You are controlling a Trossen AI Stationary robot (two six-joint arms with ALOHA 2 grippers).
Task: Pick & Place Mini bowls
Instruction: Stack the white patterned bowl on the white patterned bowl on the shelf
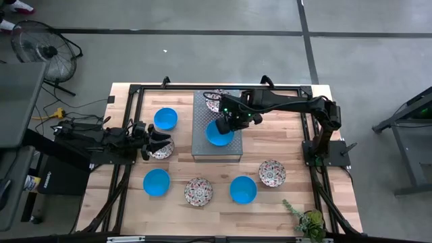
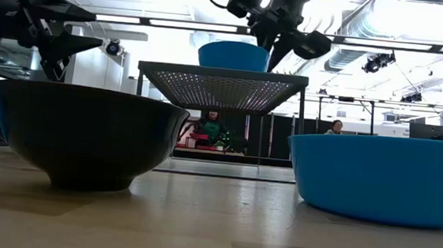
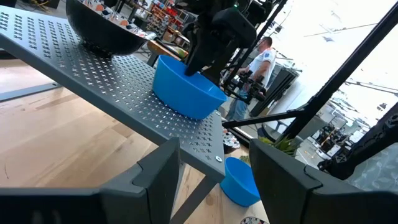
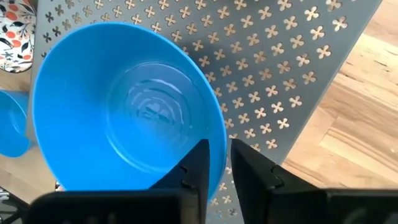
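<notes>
Overhead, table-level and both wrist views seemingly all share the blue bowl (image 1: 219, 133) on the slab (image 1: 216, 152).

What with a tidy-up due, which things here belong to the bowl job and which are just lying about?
Job: blue bowl on the grey stand, at the right gripper; floral bowl by the left gripper; the other blue and floral bowls.
Lying about: potted plant; fan.

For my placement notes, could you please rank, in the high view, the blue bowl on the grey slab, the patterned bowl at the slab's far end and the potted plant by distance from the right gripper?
1. Blue bowl: on the grey slab, at the right gripper.
2. Patterned bowl: on the slab's far end.
3. Potted plant: near right table corner.
</notes>
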